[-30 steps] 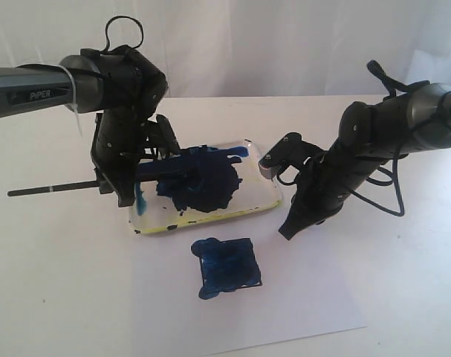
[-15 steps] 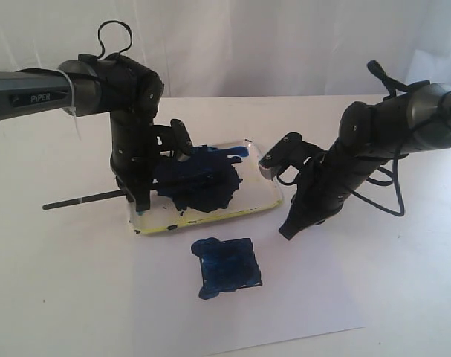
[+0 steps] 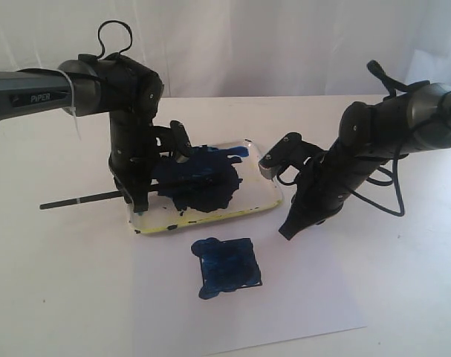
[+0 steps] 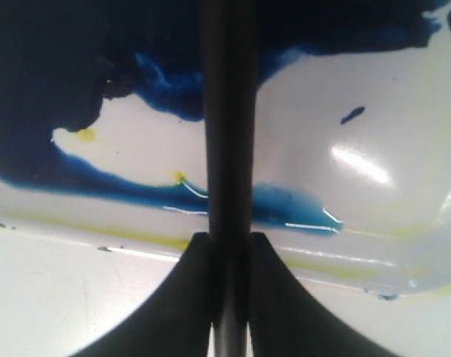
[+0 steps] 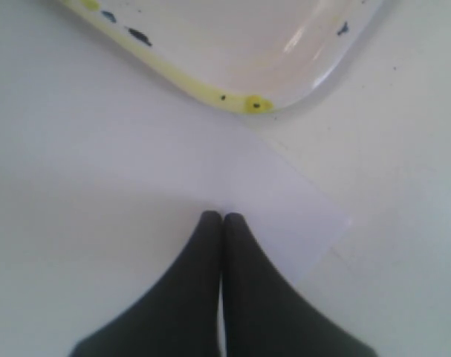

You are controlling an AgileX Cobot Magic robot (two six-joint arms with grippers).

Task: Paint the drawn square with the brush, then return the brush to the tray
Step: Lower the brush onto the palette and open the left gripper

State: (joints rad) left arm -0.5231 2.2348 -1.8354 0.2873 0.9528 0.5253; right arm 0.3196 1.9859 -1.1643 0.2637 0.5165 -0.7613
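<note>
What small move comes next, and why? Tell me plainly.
Probably lower the brush and open the left gripper, laying it in the tray: the drawn square is already covered in blue, and the brush is clamped over the tray.

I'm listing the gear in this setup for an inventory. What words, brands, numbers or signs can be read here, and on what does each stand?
"PiPER": white letters on the grey link of the left arm, exterior view.
Nothing else: no writing shows on the right arm, tray, brush or paper sheet, nor in either wrist view.
</note>
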